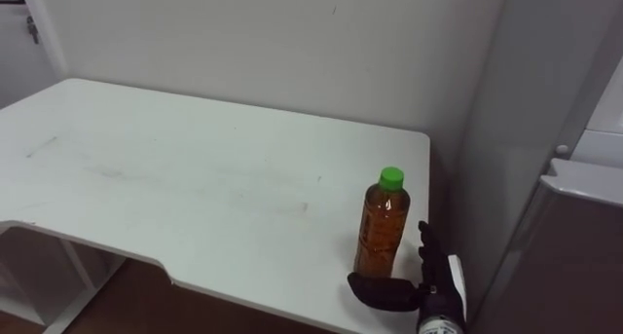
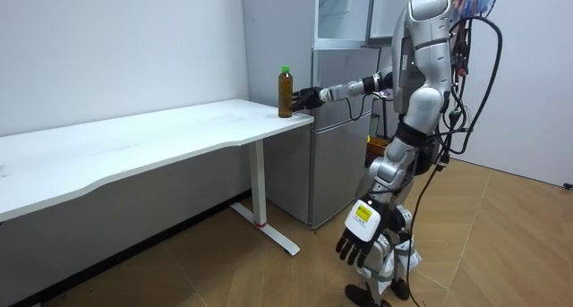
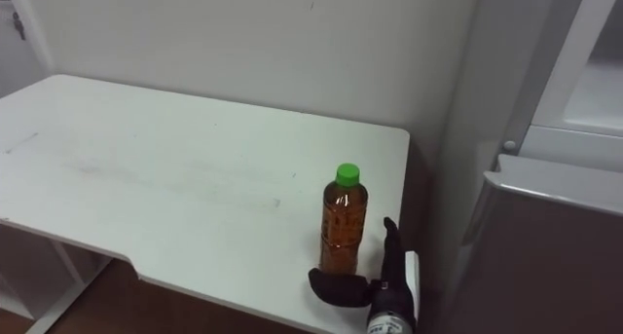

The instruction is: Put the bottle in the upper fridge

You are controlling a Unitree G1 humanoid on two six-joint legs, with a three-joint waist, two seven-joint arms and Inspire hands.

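The right hand (image 1: 422,289) is spread open, thumb in front of and fingers beside the upright bottle (image 1: 383,229) at the white table's (image 1: 195,178) corner beside the fridge (image 1: 574,207). The left hand (image 2: 358,244) hangs relaxed.

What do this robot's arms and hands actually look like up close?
Each arm is a slim silver-grey shell with dark joints. The right robot hand is black and human-shaped, with a white tag at its back. The left robot hand is black too, its white tag bearing a yellow mark. Dark cables loop behind the torso.
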